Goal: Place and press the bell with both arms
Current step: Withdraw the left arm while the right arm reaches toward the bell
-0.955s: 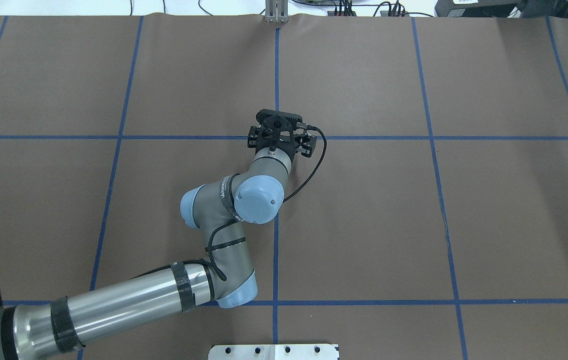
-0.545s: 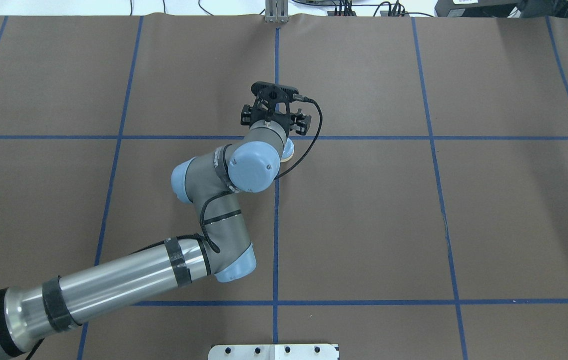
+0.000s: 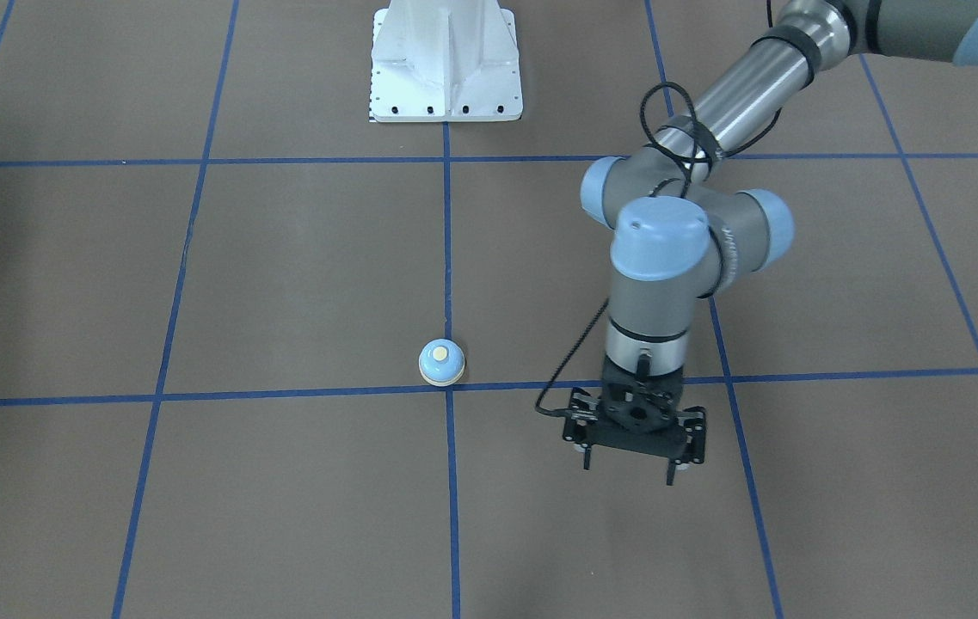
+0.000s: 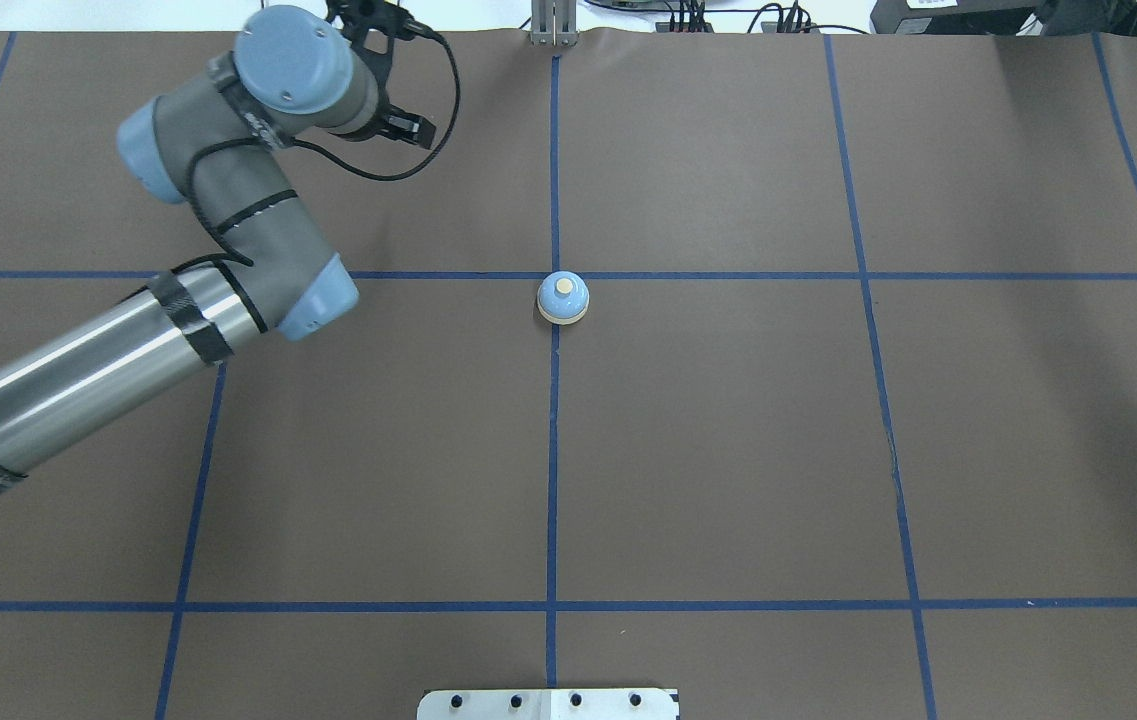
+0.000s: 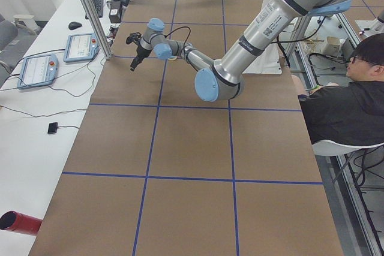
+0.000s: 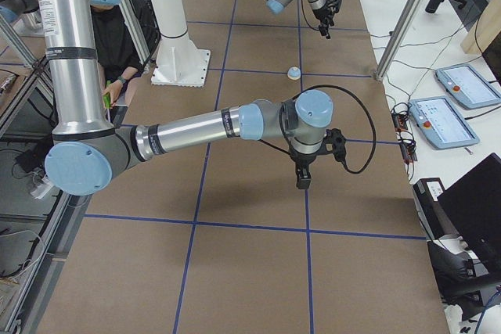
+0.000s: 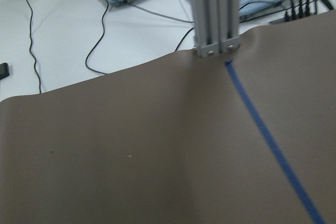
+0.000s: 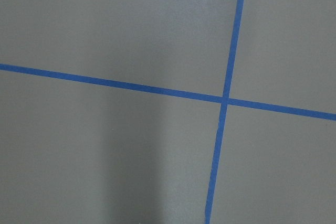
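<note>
Blue bell, one; grey arms, two

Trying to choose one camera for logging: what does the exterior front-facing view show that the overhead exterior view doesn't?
Only front-facing: the black two-finger left tool in full, fingers spread and empty, and the white pedestal's tall column. Only overhead: the upright aluminium post at the far edge of the brown-covered table, cables beyond it. Both: the small light-blue dome-shaped bell with a cream button, standing free beside a blue tape crossing, and the grey-silver left arm.
</note>
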`<state>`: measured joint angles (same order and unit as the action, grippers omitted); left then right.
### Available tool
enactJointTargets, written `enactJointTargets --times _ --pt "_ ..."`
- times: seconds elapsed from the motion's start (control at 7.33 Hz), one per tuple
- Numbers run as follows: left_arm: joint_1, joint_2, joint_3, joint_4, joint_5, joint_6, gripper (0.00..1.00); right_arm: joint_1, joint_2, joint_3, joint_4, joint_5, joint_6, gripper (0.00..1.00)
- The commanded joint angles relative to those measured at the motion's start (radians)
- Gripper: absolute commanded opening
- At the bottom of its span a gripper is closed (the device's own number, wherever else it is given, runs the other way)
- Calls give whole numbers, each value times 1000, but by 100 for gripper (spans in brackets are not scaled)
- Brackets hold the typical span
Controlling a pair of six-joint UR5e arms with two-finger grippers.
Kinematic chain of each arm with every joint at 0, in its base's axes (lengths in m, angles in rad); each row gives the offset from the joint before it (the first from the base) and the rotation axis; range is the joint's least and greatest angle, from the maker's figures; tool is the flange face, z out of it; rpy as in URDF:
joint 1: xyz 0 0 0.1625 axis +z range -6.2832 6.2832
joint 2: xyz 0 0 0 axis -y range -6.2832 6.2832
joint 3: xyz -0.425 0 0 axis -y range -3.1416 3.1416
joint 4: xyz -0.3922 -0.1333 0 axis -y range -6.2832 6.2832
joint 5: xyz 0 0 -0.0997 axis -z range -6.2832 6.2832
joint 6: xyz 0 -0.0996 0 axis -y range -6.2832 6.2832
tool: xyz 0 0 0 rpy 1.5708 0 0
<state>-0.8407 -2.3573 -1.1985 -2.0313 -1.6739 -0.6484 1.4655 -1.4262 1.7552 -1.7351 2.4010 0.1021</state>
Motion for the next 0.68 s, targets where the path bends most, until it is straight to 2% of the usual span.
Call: enactJointTargets --times 0.0,0.14,0.27,0.55 --pt "-114 106 -16 2 -149 111 100 -205 187 -8 0 -49 335 100" --pt "-185 124 -16 29 -255 157 100 -285 249 -9 0 -84 434 100" --pt "-251 150 -18 105 -314 252 100 -341 288 -11 0 -97 514 100" --pt "-339 161 -35 253 -363 387 100 -469 384 -20 0 -187 698 100"
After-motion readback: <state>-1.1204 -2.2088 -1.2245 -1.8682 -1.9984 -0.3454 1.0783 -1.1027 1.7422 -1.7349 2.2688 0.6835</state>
